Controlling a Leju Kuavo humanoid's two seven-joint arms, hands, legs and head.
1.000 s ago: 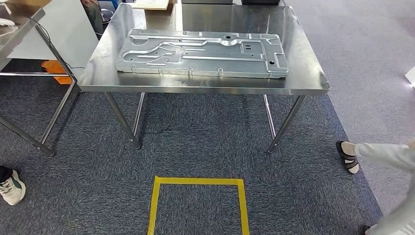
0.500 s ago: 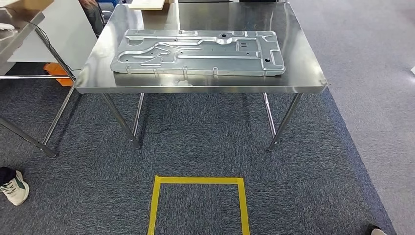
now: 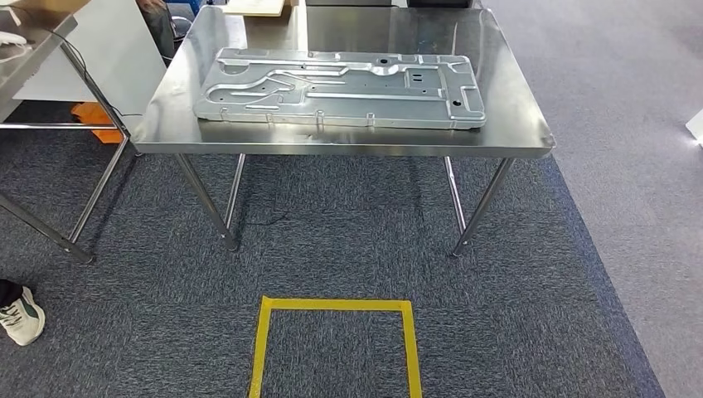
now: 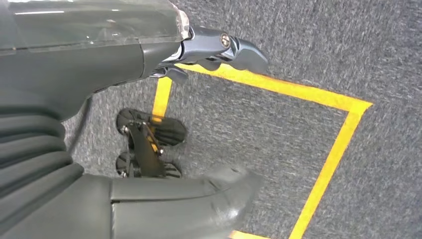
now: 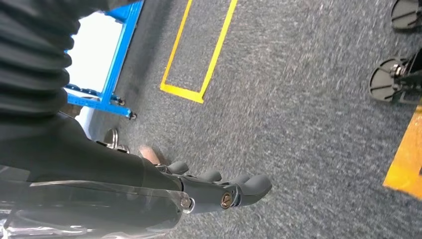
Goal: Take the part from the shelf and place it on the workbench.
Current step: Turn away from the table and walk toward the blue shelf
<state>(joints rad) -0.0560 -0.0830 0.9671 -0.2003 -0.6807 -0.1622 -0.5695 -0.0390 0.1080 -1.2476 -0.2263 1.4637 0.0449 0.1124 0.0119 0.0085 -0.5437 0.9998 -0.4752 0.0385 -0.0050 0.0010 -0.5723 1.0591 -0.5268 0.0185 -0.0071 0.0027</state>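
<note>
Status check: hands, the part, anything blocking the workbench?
Left hand and right hand empty, hanging over carpet. Part flat on workbench. Nothing blocking; a shoe far left.

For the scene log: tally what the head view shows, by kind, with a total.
Stamped metal part lying flat on the table: 1
Steel tables: 2, the workbench and a second table at the left edge
Yellow tape square on the carpet: 1
Shoe of a person, at the left edge: 1
Total: 5

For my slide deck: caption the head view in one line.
Stamped metal part lies flat on the steel workbench, with a yellow tape square on the carpet before it.
</note>
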